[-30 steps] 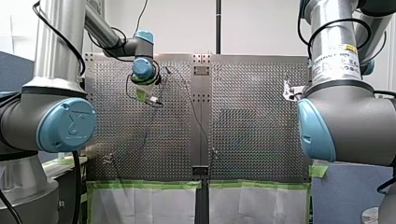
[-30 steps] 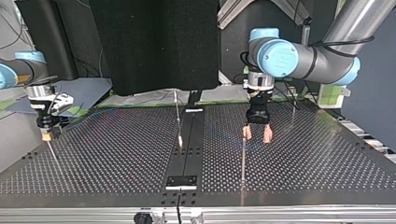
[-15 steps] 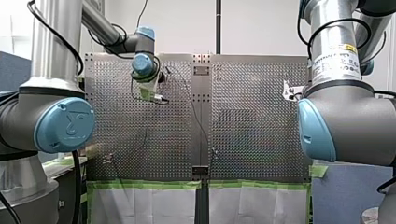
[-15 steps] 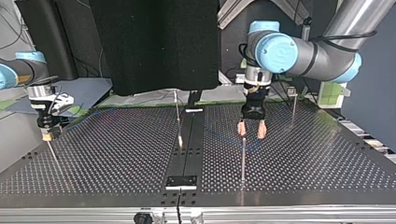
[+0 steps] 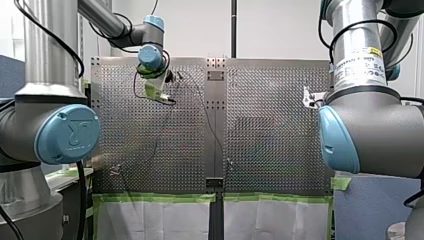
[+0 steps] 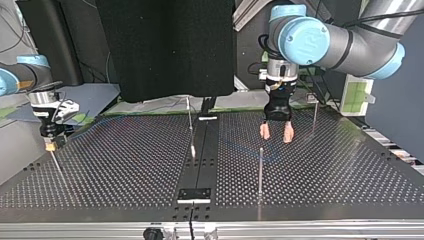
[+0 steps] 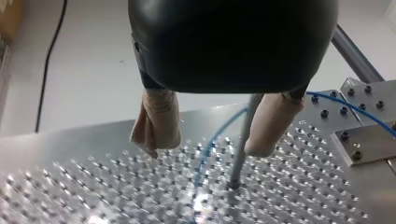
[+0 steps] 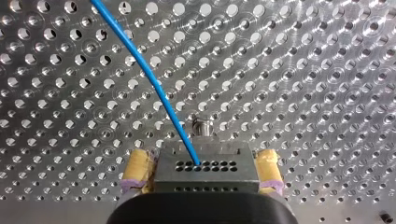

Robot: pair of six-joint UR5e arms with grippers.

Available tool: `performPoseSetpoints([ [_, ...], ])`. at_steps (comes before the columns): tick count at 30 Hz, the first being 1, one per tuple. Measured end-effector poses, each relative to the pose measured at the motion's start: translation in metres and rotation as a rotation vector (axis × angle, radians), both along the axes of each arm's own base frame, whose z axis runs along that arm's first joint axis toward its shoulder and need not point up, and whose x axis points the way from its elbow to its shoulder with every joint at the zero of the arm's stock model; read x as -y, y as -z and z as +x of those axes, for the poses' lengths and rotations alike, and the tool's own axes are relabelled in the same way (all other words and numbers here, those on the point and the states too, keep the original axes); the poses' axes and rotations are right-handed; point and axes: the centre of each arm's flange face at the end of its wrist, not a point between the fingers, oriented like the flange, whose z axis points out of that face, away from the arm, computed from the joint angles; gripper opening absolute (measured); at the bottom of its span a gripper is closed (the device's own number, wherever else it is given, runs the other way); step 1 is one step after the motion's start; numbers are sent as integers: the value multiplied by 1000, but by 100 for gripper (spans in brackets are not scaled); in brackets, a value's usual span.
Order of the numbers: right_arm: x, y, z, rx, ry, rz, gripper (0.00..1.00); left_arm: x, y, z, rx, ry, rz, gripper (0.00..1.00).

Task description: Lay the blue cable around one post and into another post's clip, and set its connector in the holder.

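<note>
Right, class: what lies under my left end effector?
Below my left end effector, between its open fingers, the blue cable curves across the perforated table beside a metal post. The post's top is hidden behind the end effector's black body.

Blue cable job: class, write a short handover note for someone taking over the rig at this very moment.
The left gripper is open and empty above the table, with a post just ahead of it.
The right gripper is shut on the connector, close over the table.
The cable leads out of the connector. By the left gripper it passes the post's foot, but whether it wraps the post cannot be told.
Done: connector gripped.
Left: all the routing, then seating the connector.
</note>
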Motion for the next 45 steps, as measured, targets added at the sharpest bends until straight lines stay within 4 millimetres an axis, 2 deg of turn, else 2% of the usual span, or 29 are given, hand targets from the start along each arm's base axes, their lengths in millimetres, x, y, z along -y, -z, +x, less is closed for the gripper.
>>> performPoseSetpoints([
  [8, 0, 0, -1, 2, 1, 1, 92, -10, -13, -10, 4, -60, 74, 100],
  [15, 0, 0, -1, 2, 1, 0, 92, -11, -42, -14, 31, -64, 133, 100],
  [21, 0, 0, -1, 4, 1, 1, 92, -12, -56, -14, 18, -69, 189, 100],
  [33, 1, -1, -1, 5, 3, -4, 92, -17, -53, -23, -65, -91, 328, 100],
  [41, 1, -1, 0, 5, 1, -8, 92, -16, -55, -23, -88, -87, 405, 100],
  [45, 1, -1, 0, 5, 1, -8, 92, -14, -50, -21, -131, -92, 459, 100],
])
